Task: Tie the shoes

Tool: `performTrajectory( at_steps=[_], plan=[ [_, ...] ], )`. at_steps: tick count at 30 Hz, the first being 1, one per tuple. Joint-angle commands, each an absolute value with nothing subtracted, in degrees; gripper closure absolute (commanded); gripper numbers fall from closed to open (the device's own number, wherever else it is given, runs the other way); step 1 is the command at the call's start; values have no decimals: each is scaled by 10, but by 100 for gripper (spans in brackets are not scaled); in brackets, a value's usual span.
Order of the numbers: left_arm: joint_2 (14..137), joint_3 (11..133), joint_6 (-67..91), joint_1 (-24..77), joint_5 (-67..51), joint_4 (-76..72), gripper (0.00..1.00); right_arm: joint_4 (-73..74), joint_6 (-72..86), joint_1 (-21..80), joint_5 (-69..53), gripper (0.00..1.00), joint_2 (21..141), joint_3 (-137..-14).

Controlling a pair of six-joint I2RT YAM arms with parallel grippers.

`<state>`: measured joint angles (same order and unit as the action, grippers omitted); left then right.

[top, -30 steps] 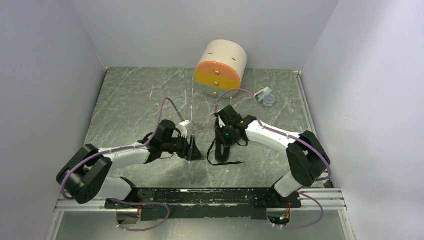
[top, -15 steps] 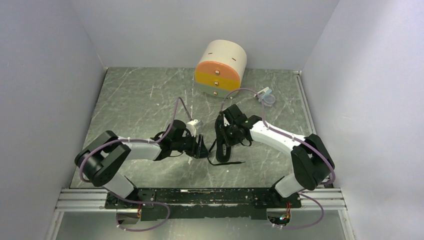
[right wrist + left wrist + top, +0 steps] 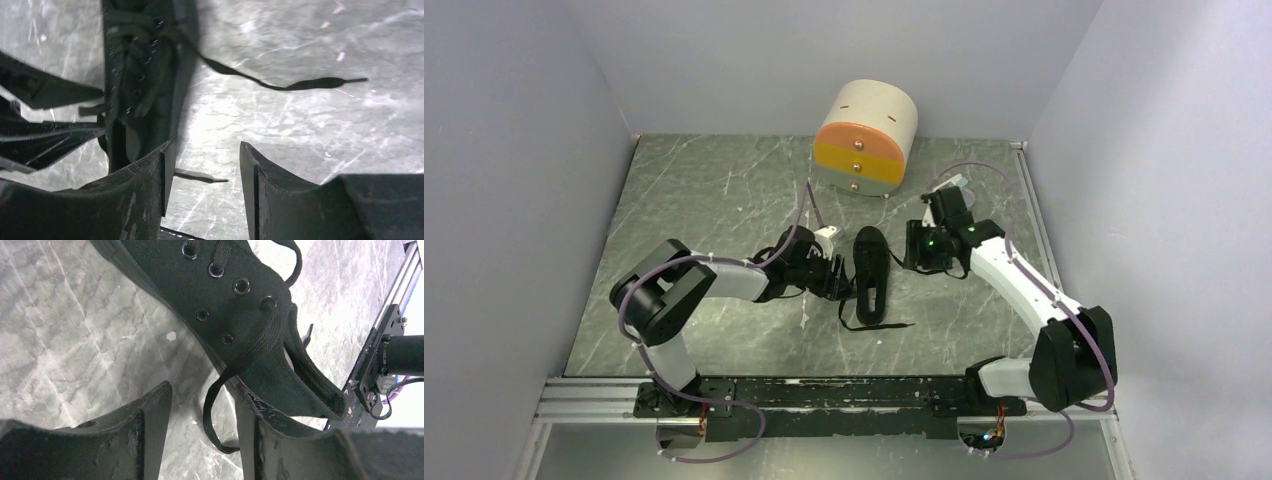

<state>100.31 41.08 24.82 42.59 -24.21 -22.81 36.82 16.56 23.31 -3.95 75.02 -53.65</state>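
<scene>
Both are spread and empty: we should shut the left hand (image 3: 202, 390) on the lace loop (image 3: 239, 364) between its fingers (image 3: 150, 415), not the shoe (image 3: 250, 325); the right hand (image 3: 206, 147) takes the other lace (image 3: 280, 86).

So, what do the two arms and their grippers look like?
Left arm and right arm: white links between bulky black joints, a thin purple cable looping along each. The left gripper and right gripper have black, wedge-shaped, scuffed fingers.
</scene>
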Motion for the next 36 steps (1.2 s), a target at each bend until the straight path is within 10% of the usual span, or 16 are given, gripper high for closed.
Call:
performTrajectory(
  at_steps=[1,16,36],
  plan=[
    [1017,431,225,430,-225,-211,47,404,190,165,-95,45,782,-571],
    [1035,487,226,429,-228,-170,95,355,220,99,-154,36,898,-607],
    [982,570,214,402,-236,-38,95,51,22,168,-192,52,870,-475]
  ],
)
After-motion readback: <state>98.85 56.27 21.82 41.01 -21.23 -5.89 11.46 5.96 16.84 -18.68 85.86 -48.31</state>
